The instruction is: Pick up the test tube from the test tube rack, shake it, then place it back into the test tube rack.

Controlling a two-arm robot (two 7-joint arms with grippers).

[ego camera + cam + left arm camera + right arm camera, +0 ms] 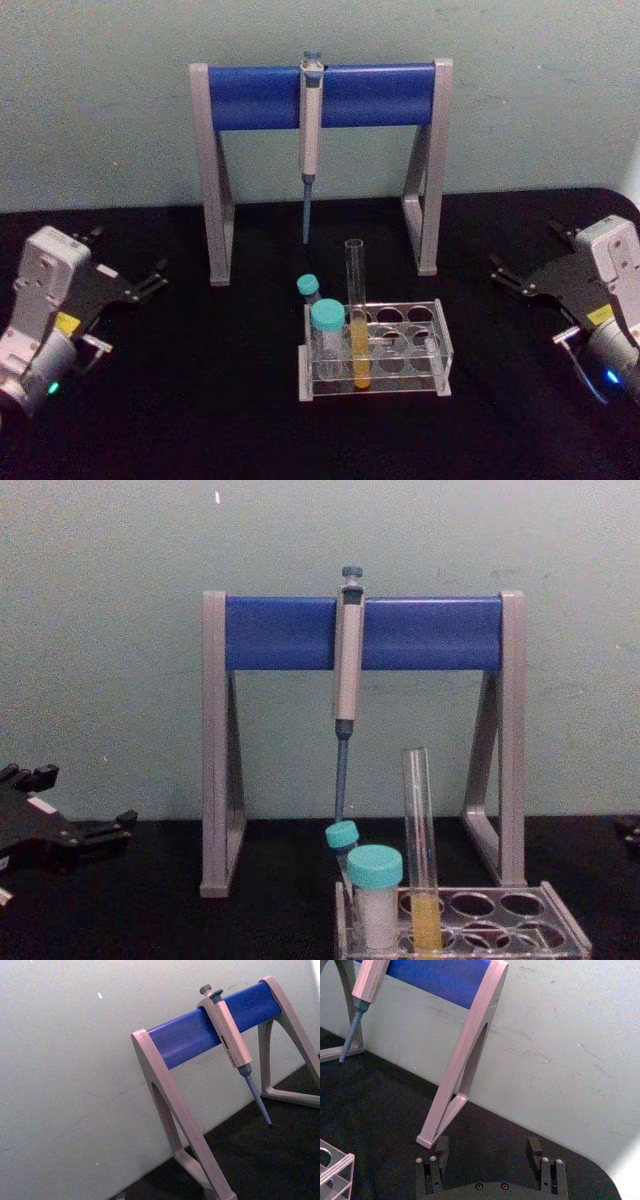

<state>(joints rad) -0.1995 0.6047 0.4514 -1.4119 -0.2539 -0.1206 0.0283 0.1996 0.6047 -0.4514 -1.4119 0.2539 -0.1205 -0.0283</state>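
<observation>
The test tube (355, 300) stands upright in the test tube rack (443, 352) at the table's middle front, yellow-orange liquid in its lower part. From the chest view, the test tube (417, 820) rises well above the rack (570, 936). My left gripper (128, 258) rests open at the far left of the table, far from the rack, and it is also in the chest view (85, 802). At the far right sits my right gripper (525, 250), open and empty. The right wrist view has its two fingers (441, 1146) spread apart and a corner of the rack (337, 1170).
A grey-and-blue pipette stand (320, 95) stands behind the rack with a pipette (310, 130) hanging from it. Two teal-capped tubes, one wide (327, 330) and one small (308, 286), sit at the rack's left end. Black table surface lies open on both sides of the rack.
</observation>
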